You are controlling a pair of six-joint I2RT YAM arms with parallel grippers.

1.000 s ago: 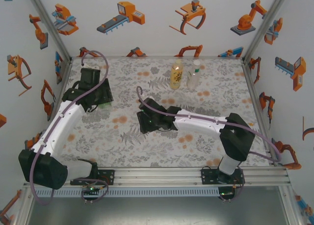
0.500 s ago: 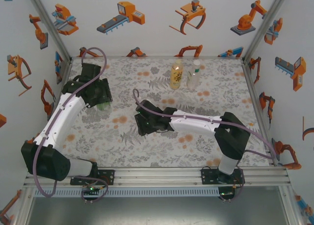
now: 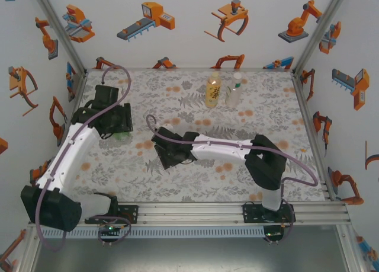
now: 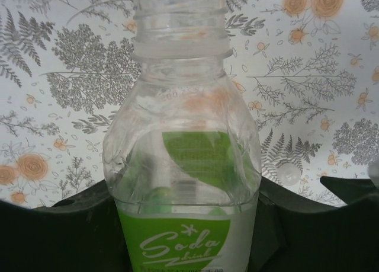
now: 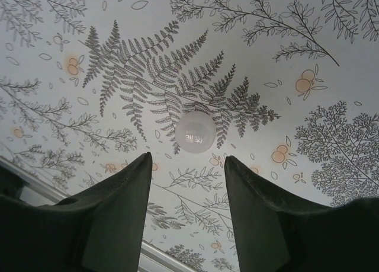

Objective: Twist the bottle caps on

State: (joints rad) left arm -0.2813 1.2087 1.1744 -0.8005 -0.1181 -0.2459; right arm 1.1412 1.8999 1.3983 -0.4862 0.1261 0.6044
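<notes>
My left gripper point(image 4: 189, 230) is shut on the body of a short clear bottle point(image 4: 183, 106) with a green "Soda drink" label. The bottle's threaded neck is bare. From above, that gripper point(image 3: 115, 122) sits at the left of the table, and a bit of green bottle point(image 3: 122, 134) shows beneath it. A white bottle cap point(image 5: 195, 133) lies flat on the table just ahead of my right gripper point(image 5: 188, 158), which is open with nothing between its fingers. The same cap point(image 4: 288, 173) shows in the left wrist view beside the held bottle. The right gripper point(image 3: 170, 153) is low at mid-table.
An amber yellow-labelled bottle point(image 3: 212, 89) and a slim clear bottle point(image 3: 234, 92) stand upright side by side at the back of the floral tabletop point(image 3: 266, 136). Printed walls close in the left, right and back. A metal rail point(image 3: 195, 213) runs along the near edge.
The right arm has swung left and toward the near side, and its jaws stand slightly wider. The left arm shifted a little while holding the green bottle.
</notes>
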